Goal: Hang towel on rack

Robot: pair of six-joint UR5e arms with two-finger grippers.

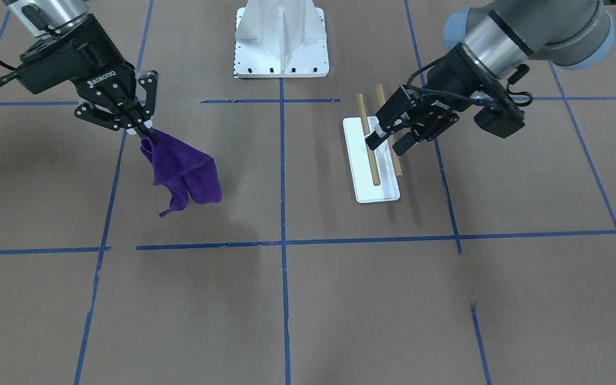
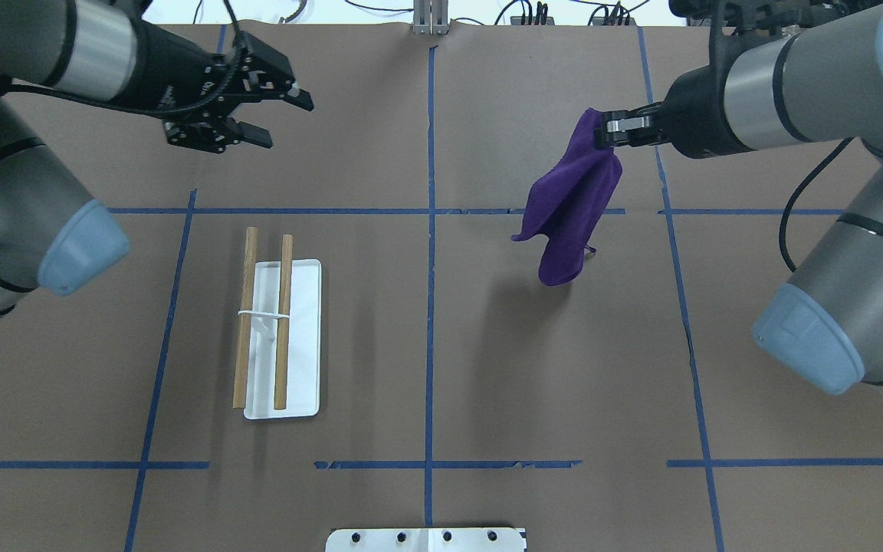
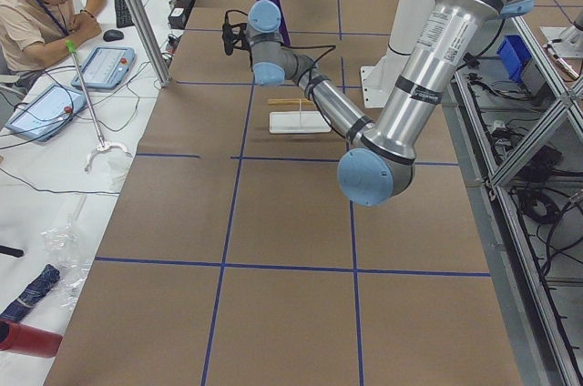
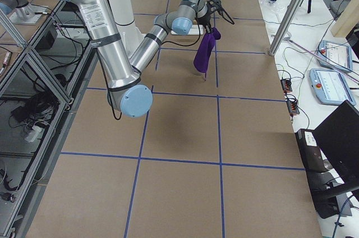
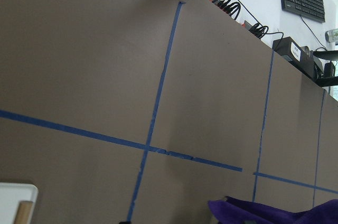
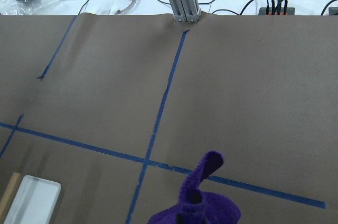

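The rack is a white tray (image 2: 305,337) with two wooden dowels (image 2: 283,322) on a thin wire support, on my left half of the table; it also shows in the front view (image 1: 377,190). My left gripper (image 2: 286,120) is open and empty, raised beyond the rack's far end; in the front view (image 1: 385,145) it overlaps the dowels. My right gripper (image 2: 608,129) is shut on a corner of the purple towel (image 2: 572,207), which hangs free above the table, well to the right of the rack. The front view shows the same grip (image 1: 147,133) and the hanging towel (image 1: 185,171).
A large white metal pedestal (image 1: 281,43) stands at the robot's side of the table, middle. Blue tape lines grid the brown table. An operator (image 3: 46,4) sits at a side desk beyond the table's far edge.
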